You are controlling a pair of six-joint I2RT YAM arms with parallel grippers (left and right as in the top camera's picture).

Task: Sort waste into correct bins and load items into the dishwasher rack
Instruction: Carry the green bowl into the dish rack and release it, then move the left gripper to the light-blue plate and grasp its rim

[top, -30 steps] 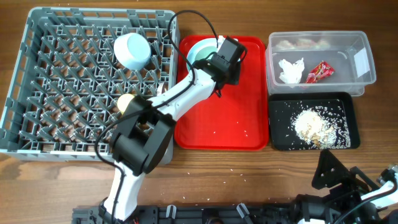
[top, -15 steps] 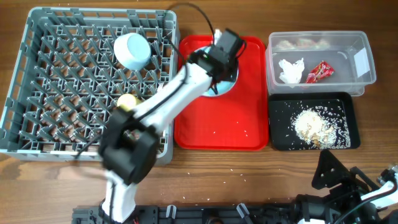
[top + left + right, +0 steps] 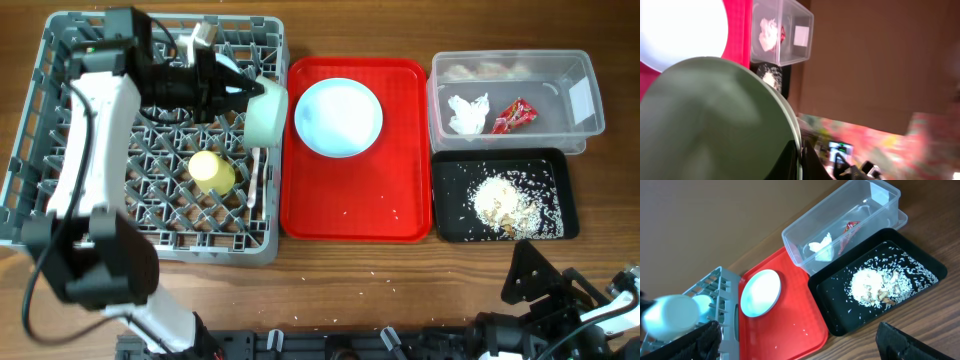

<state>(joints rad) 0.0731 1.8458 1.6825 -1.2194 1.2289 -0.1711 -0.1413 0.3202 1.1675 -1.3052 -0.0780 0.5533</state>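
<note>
Left end effector: pressed together on the rim of a pale bowl, over the right edge of the dishwasher rack.
Right end effector: spread wide, near right of the worktop.
Done: yellow cup in rack; napkin and red wrapper in clear tub; rice crumbs in black tray.
Left: I judge this bowl needs seating; plate lies on red tray.
</note>
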